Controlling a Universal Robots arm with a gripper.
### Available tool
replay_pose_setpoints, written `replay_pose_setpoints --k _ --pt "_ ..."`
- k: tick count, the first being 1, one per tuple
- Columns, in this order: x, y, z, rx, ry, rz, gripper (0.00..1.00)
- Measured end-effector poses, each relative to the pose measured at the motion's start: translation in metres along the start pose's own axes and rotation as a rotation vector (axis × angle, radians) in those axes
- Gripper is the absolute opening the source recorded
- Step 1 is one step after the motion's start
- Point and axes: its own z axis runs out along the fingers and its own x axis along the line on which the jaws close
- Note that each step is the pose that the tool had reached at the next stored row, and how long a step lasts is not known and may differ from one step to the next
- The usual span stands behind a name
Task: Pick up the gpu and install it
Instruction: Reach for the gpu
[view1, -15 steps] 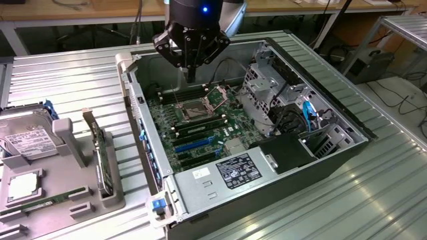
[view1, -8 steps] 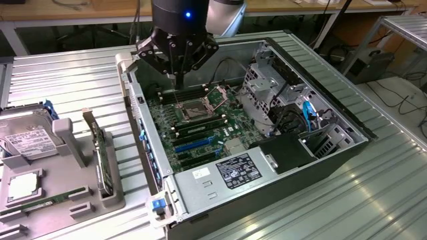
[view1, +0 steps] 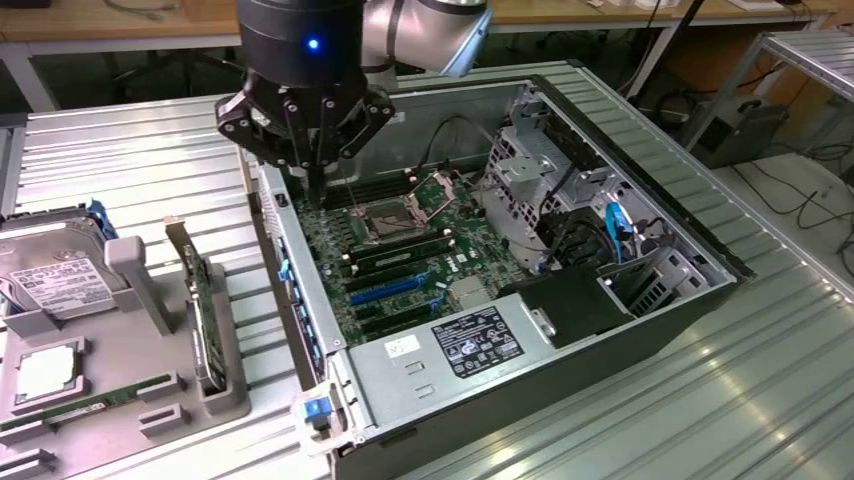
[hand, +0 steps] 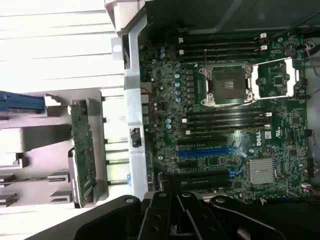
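Observation:
The gpu (view1: 200, 310) stands on edge in a grey holder (view1: 140, 330) outside the open computer case, on the exterior view's left, its silver bracket at the far end. The wrist view shows it as a green card (hand: 82, 150) beside the case wall. My gripper (view1: 315, 192) hangs over the far left corner of the case, above the motherboard (view1: 400, 250), and is apart from the gpu. Its fingers look shut with nothing between them. In the wrist view the gripper (hand: 175, 205) shows along the bottom edge of the picture.
A silver hard drive (view1: 54, 280) and a long memory stick (view1: 80, 408) lie in the same holder. Inside the case are the open CPU socket (view1: 394, 215), drive cages (view1: 534, 170), cables (view1: 587, 240) and a power supply (view1: 454, 345). The case wall (view1: 287, 270) separates the holder from the board.

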Motion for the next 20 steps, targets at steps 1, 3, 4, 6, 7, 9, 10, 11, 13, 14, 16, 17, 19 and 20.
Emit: replay_pose_setpoints --k 1,3,4,6,7,9,10,11,13,14,16,17,19,20 --pt "0.005 -0.0011 0.0002 0.0015 -0.0001 0.0 0.11" --pt "0.016 -0.0035 0.0008 0.0056 -0.0004 0.0 0.11" --pt "0.02 -0.0042 0.0009 0.0071 -0.0005 0.0 0.11" --pt "0.03 -0.0061 0.0016 0.0104 -0.0008 0.0 0.11" --pt "0.036 -0.007 0.0019 0.0123 -0.0009 0.0 0.11" --pt "0.045 -0.0085 0.0025 0.0157 -0.0011 0.0 0.11" --pt "0.052 -0.0094 0.003 0.0177 -0.0013 -0.001 0.11" --pt "0.057 -0.0101 0.0035 0.0192 -0.0015 -0.001 0.11" --pt "0.066 -0.0112 0.0043 0.022 -0.0016 -0.001 0.11" --pt "0.07 -0.0118 0.0049 0.0231 -0.0017 -0.001 0.11" --pt "0.082 -0.0131 0.0069 0.0251 -0.002 -0.001 0.11" --pt "0.091 -0.0141 0.0084 0.0264 -0.0019 -0.001 0.11" --pt "0.101 -0.0152 0.0106 0.0269 -0.002 -0.001 0.11" --pt "0.106 -0.0159 0.0121 0.0271 -0.0021 -0.001 0.11"
